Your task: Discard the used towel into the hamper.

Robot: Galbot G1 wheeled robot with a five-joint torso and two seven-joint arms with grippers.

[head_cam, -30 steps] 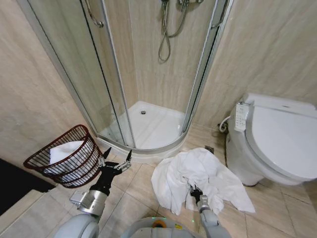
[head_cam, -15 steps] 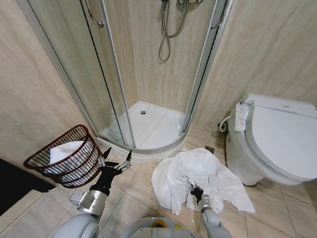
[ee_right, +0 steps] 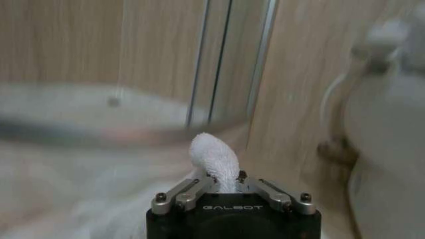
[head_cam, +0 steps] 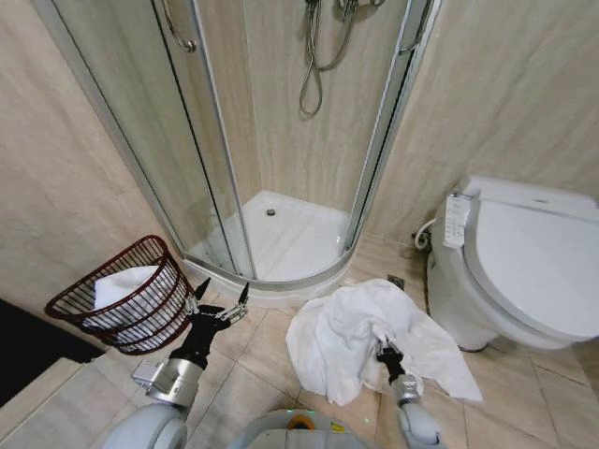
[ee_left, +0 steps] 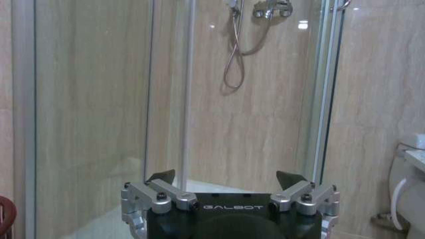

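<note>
Since a second ago the right gripper [head_cam: 385, 354] has shifted rightward across the crumpled white cloth towel [head_cam: 360, 332], its jaws clenched on a fold of it [ee_right: 214, 158]. That towel lies heaped on the beige tiled floor [head_cam: 253, 360] between the curved glass shower enclosure [head_cam: 281, 187] and the white toilet [head_cam: 524, 262]. At the left, by the tiled wall, the dark reddish-brown wire hamper [head_cam: 140, 290] leans tilted, white cloth already inside. Beside it hovers the left gripper [head_cam: 222, 295], jaws spread wide [ee_left: 229, 178].

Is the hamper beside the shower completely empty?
No: the hamper already holds white cloth, seen through its wire sides in the head view.
</note>
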